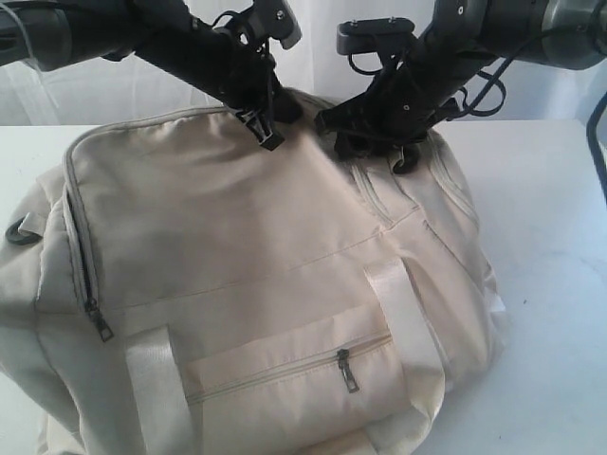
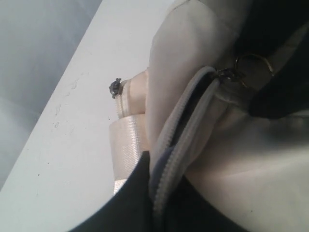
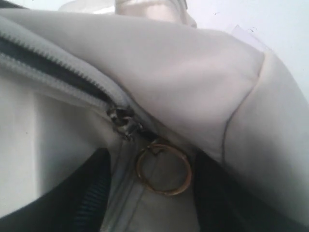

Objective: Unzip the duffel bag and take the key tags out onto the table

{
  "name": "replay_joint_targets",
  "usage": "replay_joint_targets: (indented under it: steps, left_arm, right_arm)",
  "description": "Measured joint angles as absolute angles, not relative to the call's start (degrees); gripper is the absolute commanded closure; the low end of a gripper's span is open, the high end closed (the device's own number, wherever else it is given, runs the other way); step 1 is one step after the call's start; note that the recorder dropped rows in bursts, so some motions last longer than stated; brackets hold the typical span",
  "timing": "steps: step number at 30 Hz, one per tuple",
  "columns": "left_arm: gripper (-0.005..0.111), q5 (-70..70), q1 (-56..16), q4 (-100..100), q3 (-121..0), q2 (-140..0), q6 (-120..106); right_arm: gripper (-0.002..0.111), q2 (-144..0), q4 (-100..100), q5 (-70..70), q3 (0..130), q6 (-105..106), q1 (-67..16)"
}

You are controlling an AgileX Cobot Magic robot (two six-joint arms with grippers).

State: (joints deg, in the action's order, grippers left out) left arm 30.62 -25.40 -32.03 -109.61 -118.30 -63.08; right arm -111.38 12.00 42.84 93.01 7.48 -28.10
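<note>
Cream fabric fills the exterior view: the duffel bag (image 1: 237, 218) sits on the white desk (image 1: 560, 284). Both arms reach down onto its top ridge at the far side, with the left jaws and right jaws near each other. No key tags show anywhere.

From the left wrist, the left jaws are clenched on the bag's edge beside the top zipper (image 2: 178, 140), whose teeth gape into a narrow dark slit.

From the right wrist, the right jaws stand released, one finger on either side of the brass pull ring (image 3: 163, 169) without pinching it. The slider (image 3: 120, 121) sits just beside the ring, and the zip is parted on one side of it.

I judge the unzipping begun but unfinished. The opening looks too narrow to reach through, and the tags have yet to be found and laid on the desk.
</note>
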Motion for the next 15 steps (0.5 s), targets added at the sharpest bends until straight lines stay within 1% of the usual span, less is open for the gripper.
replay_joint_targets:
  steps: [5,6,11,15]
  left_arm:
    - [0.107,30.6,-25.4,-32.0,-109.6,-118.3,-63.1]
    - [0.107,30.6,-25.4,-32.0,-109.6,-118.3,-63.1]
    - [0.107,30.6,-25.4,-32.0,-109.6,-118.3,-63.1]
    - [0.107,30.5,-25.4,-32.0,-109.6,-118.3,-63.1]
  right_arm:
    - [0.106,-111.4,11.6,42.7,93.0,7.5,-28.0]
    - [0.108,-111.4,11.6,42.7,93.0,7.5,-28.0]
    - [0.108,-110.3,11.5,43.3,93.0,9.0,-28.0]
    - [0.108,-106.2,10.8,47.7,93.0,10.5,-27.9]
